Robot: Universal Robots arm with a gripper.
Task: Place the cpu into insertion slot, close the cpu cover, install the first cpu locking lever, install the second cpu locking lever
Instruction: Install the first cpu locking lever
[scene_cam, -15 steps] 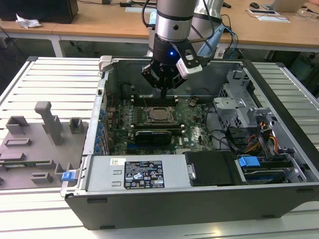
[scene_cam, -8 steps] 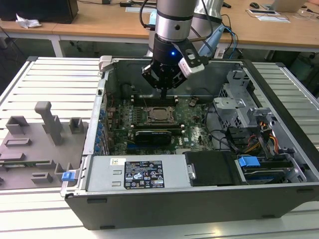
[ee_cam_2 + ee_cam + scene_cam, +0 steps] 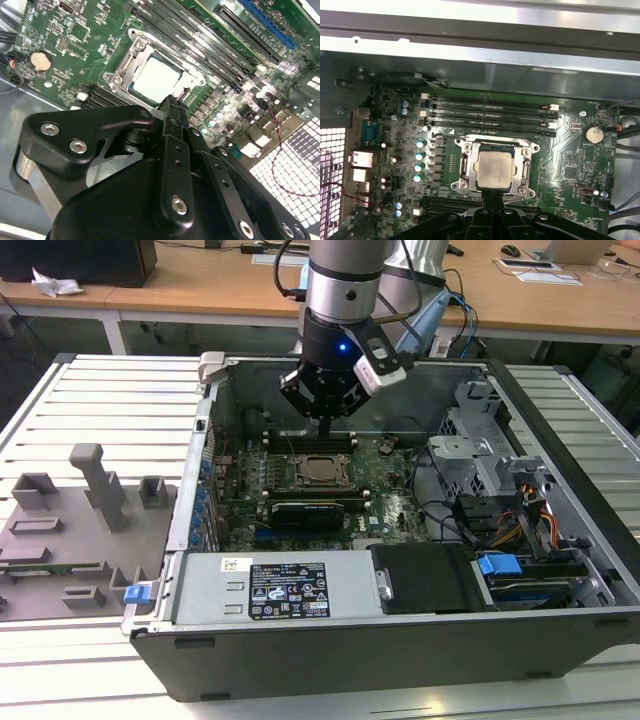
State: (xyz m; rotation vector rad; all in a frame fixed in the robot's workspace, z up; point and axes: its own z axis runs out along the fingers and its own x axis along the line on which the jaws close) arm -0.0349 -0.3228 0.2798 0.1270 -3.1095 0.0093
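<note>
The cpu, a square chip with a dull silver top, lies flat in the insertion slot on the green board. The cpu cover, a silver frame with a central window, lies down around the chip. My gripper hangs over the board just beside one edge of the socket. Its black fingers are shut together into a narrow tip with nothing between them. In the exterior view the tip is a little above and behind the socket.
Long black memory slots run beside the socket. A black card stands in front of it. The power supply, drive cage and case walls enclose the board. A grey fixture tray lies on the exterior view's left.
</note>
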